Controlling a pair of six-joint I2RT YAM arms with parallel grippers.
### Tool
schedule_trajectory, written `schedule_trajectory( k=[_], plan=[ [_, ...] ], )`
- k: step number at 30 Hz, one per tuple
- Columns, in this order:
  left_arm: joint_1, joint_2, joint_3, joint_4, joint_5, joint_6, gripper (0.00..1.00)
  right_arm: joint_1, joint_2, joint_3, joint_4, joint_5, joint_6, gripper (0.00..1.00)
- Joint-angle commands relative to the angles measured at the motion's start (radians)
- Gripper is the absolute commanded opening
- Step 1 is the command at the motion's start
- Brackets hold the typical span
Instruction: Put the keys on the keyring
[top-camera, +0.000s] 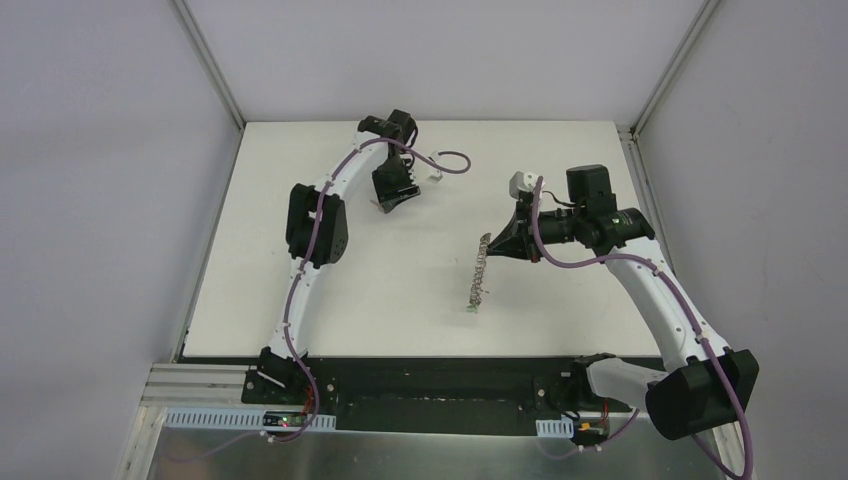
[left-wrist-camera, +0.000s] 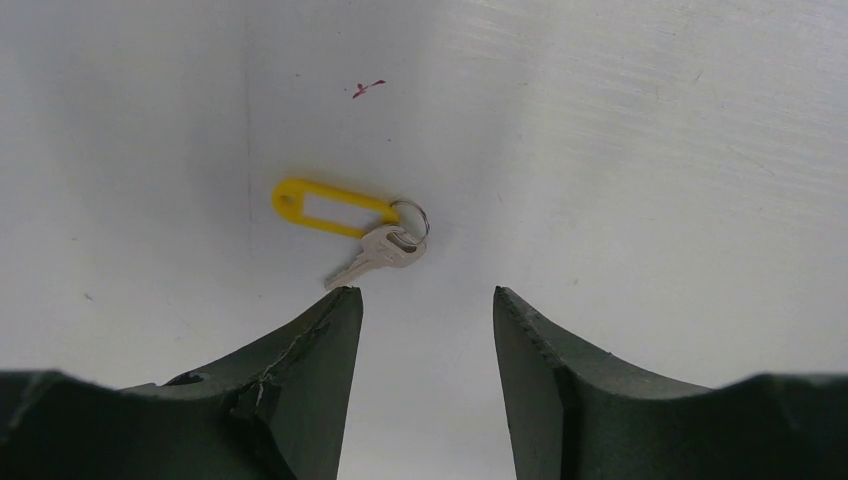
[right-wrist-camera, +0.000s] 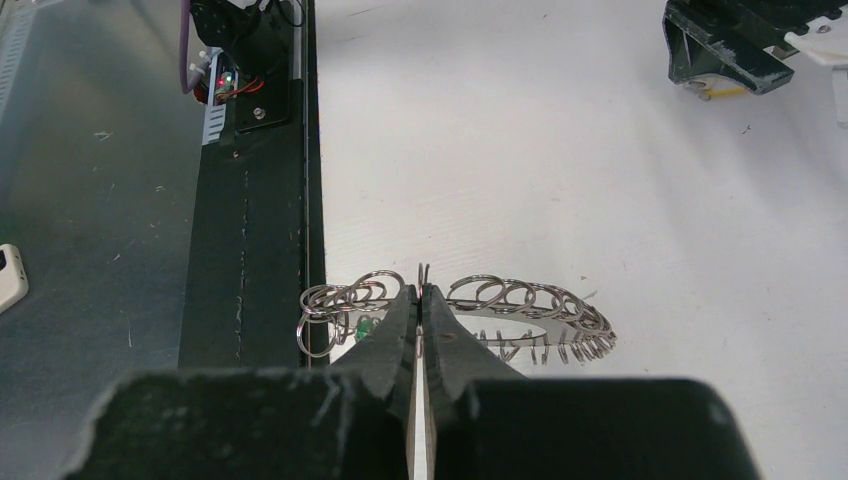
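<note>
frankly, my right gripper, clamped on the keyring, may let it twist; my open left gripper could nudge the yellow key.

right gripper fingers clamp keyring rim | green key beside fingers

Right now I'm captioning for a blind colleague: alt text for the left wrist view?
A silver key joined by a small ring to a yellow tag lies on the white table, just beyond the left gripper, its jaws open and empty.
</note>
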Motion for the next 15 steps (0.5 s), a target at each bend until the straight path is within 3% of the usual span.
schedule_trajectory(
  k=[1,6,11,15],
  plan=[
    [-0.006,-0.018,0.052,-0.068,0.047,0.054,0.53,-0.007,-0.003,0.004,0.024,-0.049,0.005,0.00],
    [-0.006,-0.015,0.052,-0.071,0.084,-0.028,0.53,-0.009,-0.002,0.005,0.022,-0.046,0.006,0.00],
    [0.006,-0.017,0.036,-0.040,0.079,-0.214,0.54,-0.011,0.002,0.008,0.020,-0.048,0.006,0.00],
    [0.011,-0.030,0.008,-0.028,0.068,-0.303,0.60,-0.012,0.008,0.009,0.018,-0.048,0.006,0.00]
  ],
)
